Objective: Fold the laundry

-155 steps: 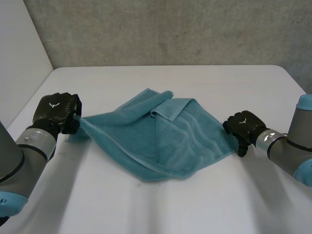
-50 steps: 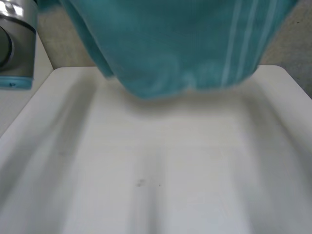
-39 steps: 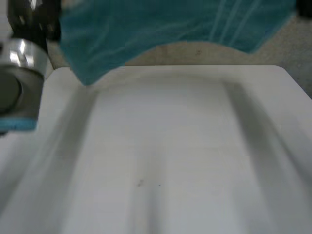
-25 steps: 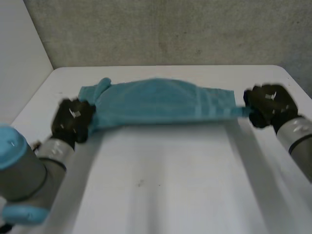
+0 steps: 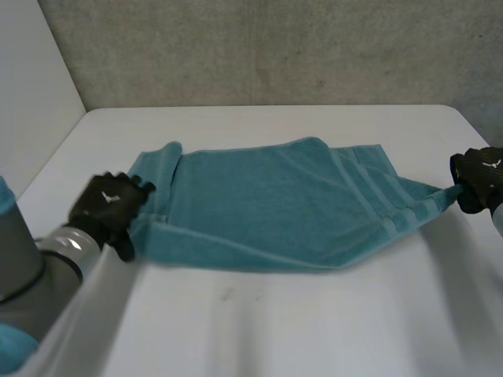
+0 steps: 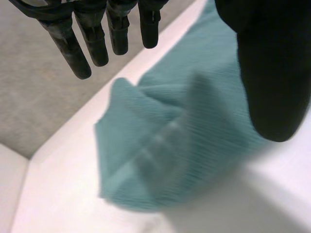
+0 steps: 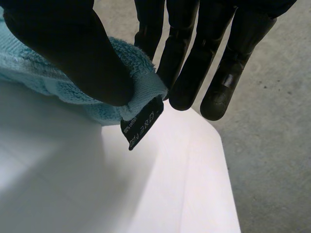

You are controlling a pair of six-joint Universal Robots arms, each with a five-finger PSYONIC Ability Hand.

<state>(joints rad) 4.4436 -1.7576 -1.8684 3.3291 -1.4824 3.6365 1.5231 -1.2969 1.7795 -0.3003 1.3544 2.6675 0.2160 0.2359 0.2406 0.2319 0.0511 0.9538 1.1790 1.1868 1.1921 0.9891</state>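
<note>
- Since half a second ago, the teal towel (image 5: 275, 204) has dropped from a taut raised band to lie spread on the worktop (image 5: 275, 322).
- Right robot hand (image 5: 479, 177) pinches its right corner between thumb and fingers, beside the label (image 7: 142, 124).
- Left robot hand (image 5: 106, 203), at the left edge, has its fingers straight and thumb apart, gripping nothing.
- Risk: if the right pulls alone, the cloth would likely drag and bunch.

A teal terry towel (image 5: 275, 204) lies spread wide across the white tabletop (image 5: 275, 330), rumpled rather than flat. Its near edge is doubled over and its left end is bunched. Woven stripes cross it towards the right, where it narrows to a corner pinched by the right robot hand (image 5: 478, 177). A black label (image 7: 142, 123) with white print hangs from that corner.
</note>
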